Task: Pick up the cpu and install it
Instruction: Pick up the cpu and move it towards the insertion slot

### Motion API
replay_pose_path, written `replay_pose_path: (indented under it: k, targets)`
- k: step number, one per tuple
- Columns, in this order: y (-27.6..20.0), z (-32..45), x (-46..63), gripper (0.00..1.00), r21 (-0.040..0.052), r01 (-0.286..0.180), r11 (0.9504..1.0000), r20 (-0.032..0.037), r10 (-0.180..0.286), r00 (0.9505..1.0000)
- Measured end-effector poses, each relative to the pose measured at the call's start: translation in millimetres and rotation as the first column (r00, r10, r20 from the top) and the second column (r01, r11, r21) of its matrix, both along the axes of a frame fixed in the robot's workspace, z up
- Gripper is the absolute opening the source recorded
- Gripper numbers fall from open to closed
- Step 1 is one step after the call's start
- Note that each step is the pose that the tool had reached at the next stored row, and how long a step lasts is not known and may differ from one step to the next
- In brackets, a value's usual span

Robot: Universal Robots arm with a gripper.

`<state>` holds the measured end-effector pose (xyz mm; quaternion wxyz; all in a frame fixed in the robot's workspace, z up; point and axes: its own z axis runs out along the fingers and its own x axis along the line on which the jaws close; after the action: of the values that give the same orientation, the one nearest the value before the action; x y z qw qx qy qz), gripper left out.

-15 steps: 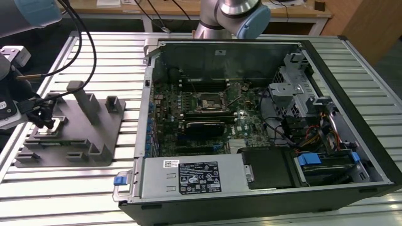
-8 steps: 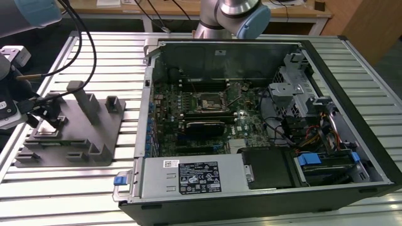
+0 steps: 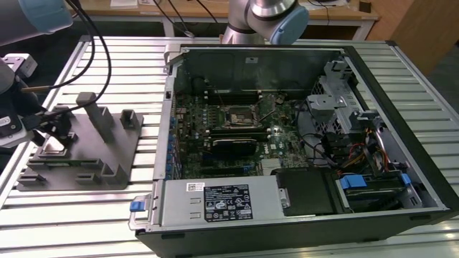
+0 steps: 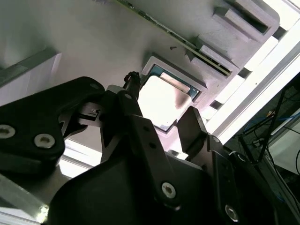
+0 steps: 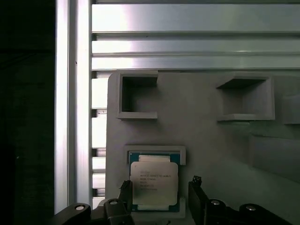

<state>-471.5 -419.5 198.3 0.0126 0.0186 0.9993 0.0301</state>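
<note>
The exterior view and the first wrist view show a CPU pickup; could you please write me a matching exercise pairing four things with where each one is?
Things:
1. cpu
2. grey tray
3. socket frame
4. computer case

Places:
A. on the motherboard
B. exterior view's left, on the slatted table
C. in a tray recess, between the open jaws
D. exterior view's right, side panel off

Pairs: 1-C, 2-B, 3-A, 4-D.

Exterior view evenly lit; hard glare whitens cpu [image 4: 161, 101] top (second wrist view); case [image 3: 272, 67] interior shadowed.
</note>
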Motion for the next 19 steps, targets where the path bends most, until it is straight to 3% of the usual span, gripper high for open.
replay_pose_path:
  k: [19]
  targets:
    - [6.6, -9.5, -4.7, 0.59, -0.0031, 0.000, 1.0000, 0.0000, 0.000, 1.0000]
